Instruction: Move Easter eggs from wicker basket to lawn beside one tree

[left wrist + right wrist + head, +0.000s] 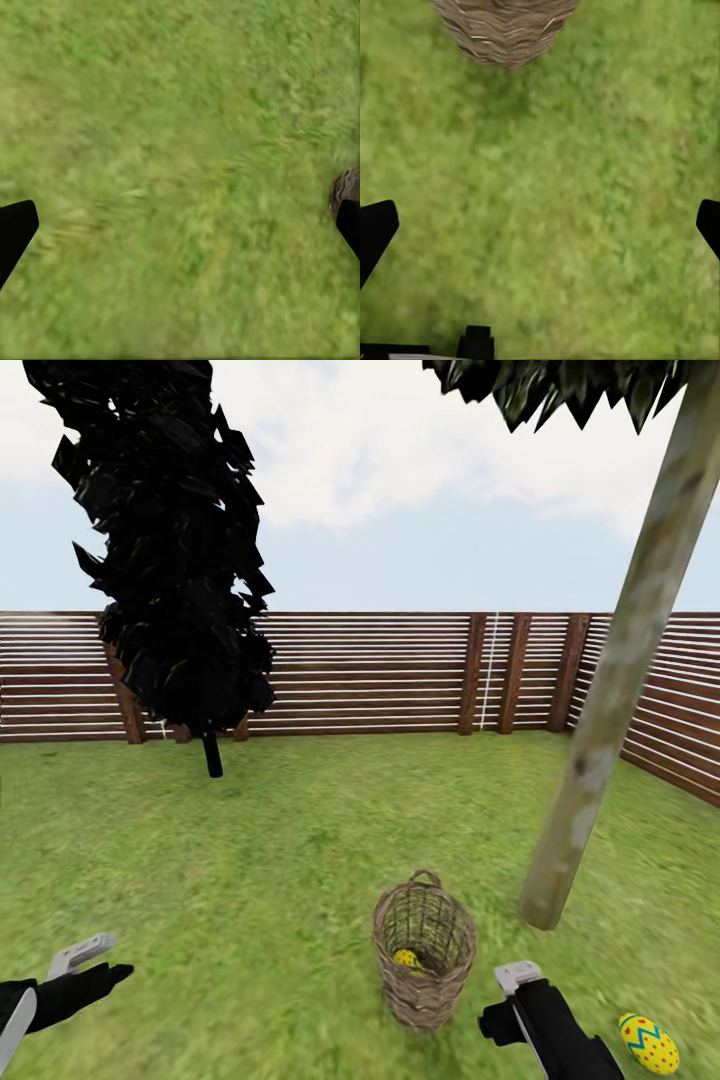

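The right gripper (540,225) hangs spread wide over bare lawn (250,880), holding nothing, with the wicker basket (424,950) just beside it. The left gripper (180,225) is likewise wide open and empty over grass, well apart from the basket. The basket stands upright with a yellow Easter egg (407,959) visible inside through the weave; how many lie in it cannot be told. Another egg (648,1042) lies on the grass near the pale tree trunk (610,700). Farther back stand a black columnar tree (175,550) and the slatted fence (400,670)
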You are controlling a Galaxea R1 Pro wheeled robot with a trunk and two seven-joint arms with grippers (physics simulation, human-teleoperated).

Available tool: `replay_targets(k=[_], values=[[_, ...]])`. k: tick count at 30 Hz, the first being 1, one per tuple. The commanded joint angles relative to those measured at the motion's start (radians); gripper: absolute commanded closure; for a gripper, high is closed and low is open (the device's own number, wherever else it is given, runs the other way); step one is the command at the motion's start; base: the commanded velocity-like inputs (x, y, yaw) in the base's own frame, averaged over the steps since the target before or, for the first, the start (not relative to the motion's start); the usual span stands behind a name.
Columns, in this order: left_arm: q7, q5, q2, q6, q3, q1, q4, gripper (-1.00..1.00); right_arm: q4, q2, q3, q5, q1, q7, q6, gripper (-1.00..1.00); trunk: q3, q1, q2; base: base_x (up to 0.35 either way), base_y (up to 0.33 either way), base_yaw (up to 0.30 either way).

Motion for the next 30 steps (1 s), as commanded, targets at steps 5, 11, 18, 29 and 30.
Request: replay_targets(k=[5,11,18,29,30], values=[[0.083,-0.003,-0.056,0.003,-0.004,-0.002,-0.002,-1.00,-0.018,-0.001,-0.003,0.010,-0.001,0.009,0.004,-1.00,0.014,-0.019,0.034,0.000,0.322,0.000],[0.177,-0.005,-0.120,-0.014,-0.006,-0.002,-0.002,-1.00,-0.023,-0.001,-0.003,0.010,-0.001,0.011,0.004,-1.00,0.033,-0.042,0.076,0.000,0.318,0.000],[0.182,-0.005,-0.127,-0.015,-0.006,-0.002,-0.001,-1.00,-0.023,-0.004,-0.005,0.011,-0.001,0.012,0.004,-1.00,0.052,-0.065,0.118,0.000,0.302,-0.004],[0.183,-0.005,-0.137,-0.015,-0.008,-0.002,0.006,-1.00,-0.028,-0.022,-0.008,0.010,-0.001,0.012,0.007,-1.00,0.058,-0.073,0.132,0.000,0.275,-0.245],[0.183,-0.006,-0.138,-0.015,-0.008,-0.001,0.007,-1.00,-0.030,-0.025,-0.008,0.010,-0.001,0.012,0.008,-1.00,0.061,-0.077,0.139,0.000,0.224,-0.282]])
